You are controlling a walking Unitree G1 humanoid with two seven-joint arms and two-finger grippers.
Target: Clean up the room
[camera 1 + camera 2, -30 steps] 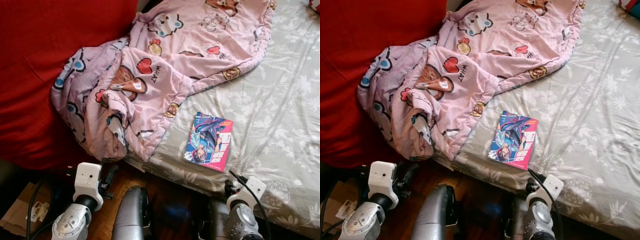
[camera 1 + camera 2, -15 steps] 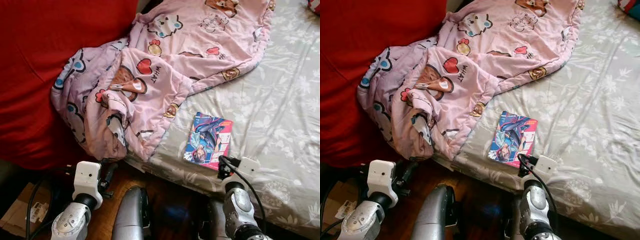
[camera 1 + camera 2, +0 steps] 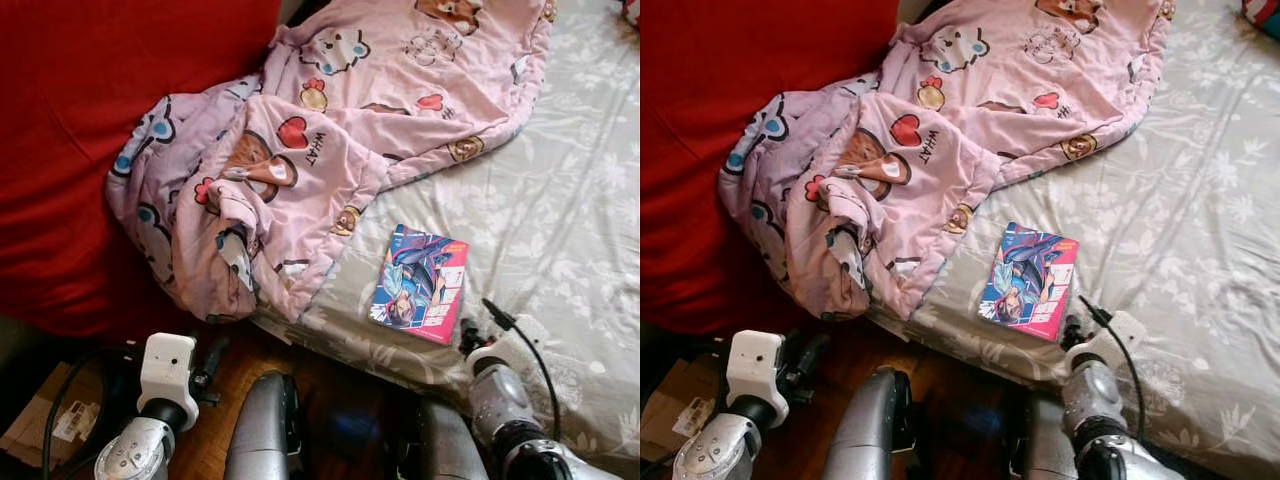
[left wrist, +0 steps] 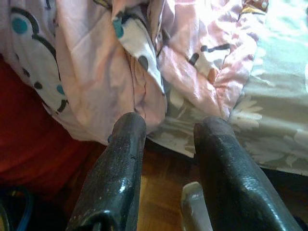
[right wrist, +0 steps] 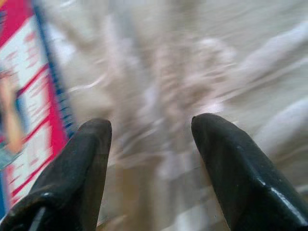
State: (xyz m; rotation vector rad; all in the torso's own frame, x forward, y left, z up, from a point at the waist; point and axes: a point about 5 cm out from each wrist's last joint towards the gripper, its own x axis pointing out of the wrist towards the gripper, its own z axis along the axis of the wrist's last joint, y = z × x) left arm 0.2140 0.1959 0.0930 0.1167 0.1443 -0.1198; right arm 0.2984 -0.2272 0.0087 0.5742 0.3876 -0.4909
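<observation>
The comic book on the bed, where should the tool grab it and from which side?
Probably the comic book's near short edge, from the bed's front edge. It lies flat on the sheet close to that edge, so one finger could slip under its lower corner. The right tool is open just beside it.

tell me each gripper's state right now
left gripper: open, empty, near the pink blanket
right gripper: open, empty, beside the comic book

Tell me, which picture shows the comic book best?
The left eye view: the whole comic book lies flat on the grey sheet, cover sharp. The right eye view shows it equally whole. The right wrist view catches just a blurred edge beside the right gripper.
</observation>
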